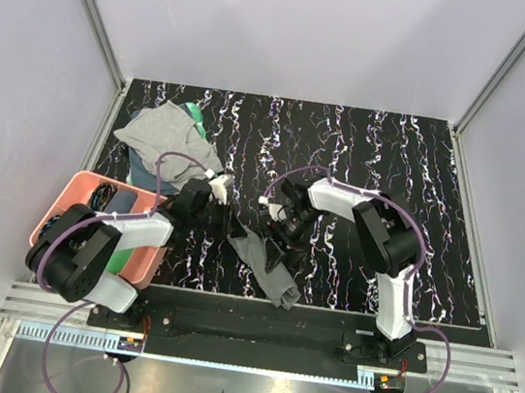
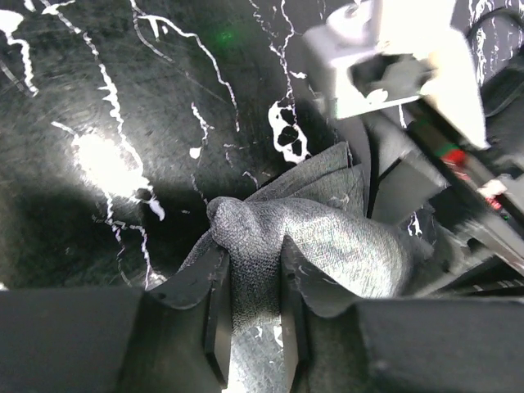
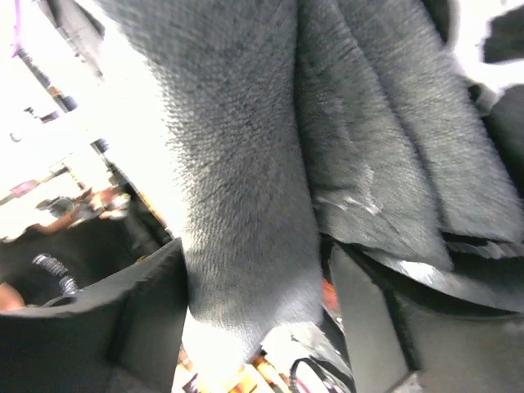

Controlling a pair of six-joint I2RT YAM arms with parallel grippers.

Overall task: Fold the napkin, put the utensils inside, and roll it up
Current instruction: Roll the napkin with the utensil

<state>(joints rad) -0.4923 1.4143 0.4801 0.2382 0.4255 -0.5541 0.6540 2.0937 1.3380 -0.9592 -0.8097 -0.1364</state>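
The dark grey napkin lies bunched on the marbled table, trailing from between the two arms toward the near edge. My left gripper is shut on a raised fold of the napkin; in the left wrist view the cloth is pinched between the fingers of that gripper. My right gripper is over the napkin's middle. In the right wrist view its jaws stand open, with a strip of napkin hanging loose between them and a gap on the right side. The utensils are out of view.
A pink basket with dark items sits at the left edge beside the left arm. A lighter grey cloth covers a green item at the back left. Walls enclose the table on three sides.
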